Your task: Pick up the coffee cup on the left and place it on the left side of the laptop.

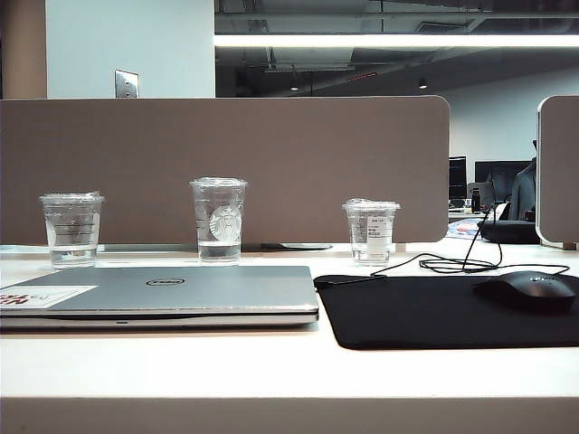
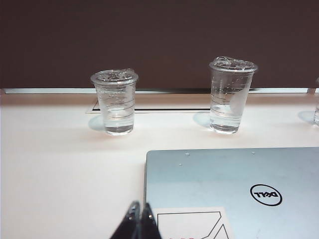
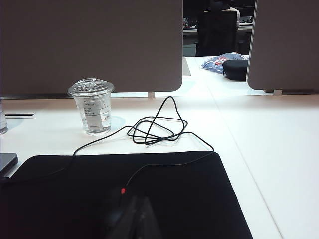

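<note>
The cup (image 2: 115, 102), a short, wide, clear lidded plastic vessel standing upright with a little clear liquid, sits near the divider, ahead of the left gripper (image 2: 138, 219) and beyond the laptop (image 2: 234, 191) corner; the left arm is the nearer of the 2. The left gripper is fully closed and holds nothing. The right gripper (image 3: 137, 214) hangs over the black mat (image 3: 189, 199), jaws together, empty.

- Coffee cup (image 1: 71, 231): clear, faint printed lines.
- Laptop (image 1: 163, 294): silver-grey, white sticker with red marks.
- Mouse pad (image 1: 443, 312) beside the laptop: black.
- Mouse (image 1: 529, 291): black.
</note>
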{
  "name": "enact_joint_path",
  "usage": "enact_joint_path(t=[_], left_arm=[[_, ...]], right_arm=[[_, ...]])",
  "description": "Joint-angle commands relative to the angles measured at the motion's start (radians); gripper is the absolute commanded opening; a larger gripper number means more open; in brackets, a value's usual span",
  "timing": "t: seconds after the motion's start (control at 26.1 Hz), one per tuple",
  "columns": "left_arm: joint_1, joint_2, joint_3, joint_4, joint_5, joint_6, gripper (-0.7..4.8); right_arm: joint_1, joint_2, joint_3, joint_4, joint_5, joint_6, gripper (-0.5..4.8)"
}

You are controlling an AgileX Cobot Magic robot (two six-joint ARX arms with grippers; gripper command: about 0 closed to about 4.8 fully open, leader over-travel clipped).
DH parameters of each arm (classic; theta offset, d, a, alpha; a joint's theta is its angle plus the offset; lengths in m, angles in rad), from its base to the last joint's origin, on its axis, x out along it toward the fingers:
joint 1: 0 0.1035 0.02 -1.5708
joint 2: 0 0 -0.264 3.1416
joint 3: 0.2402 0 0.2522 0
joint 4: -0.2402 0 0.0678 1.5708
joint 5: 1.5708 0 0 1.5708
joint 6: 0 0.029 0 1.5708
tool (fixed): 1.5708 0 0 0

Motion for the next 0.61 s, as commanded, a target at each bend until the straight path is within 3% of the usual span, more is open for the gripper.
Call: enact_joint_path(t=[0.04,0.31,0.5,0.61], left_arm=[[0.001,0.0,0.004,0.019,-0.004,0.004,-0.05],[0.001,0.0,0.011,0.02,-0.005,0.0,-0.05],[0.0,0.0,0.066,0.019,-0.096,0.0,-0.05],[0.001,0.015,0.124,0.018,-0.1,-0.001,-0.05]], right_arm=[[0.001,-0.002,-0.006,0.019,0.0,0.003,-0.01],[0.001,-0.002,0.0,0.031,0.001,0.003,-0.01],[0.001,0.001,0.062,0.023,0.001,0.004,-0.02],[0.002,0.003,0.138,-0.03,-0.001,0.004,-0.02]])
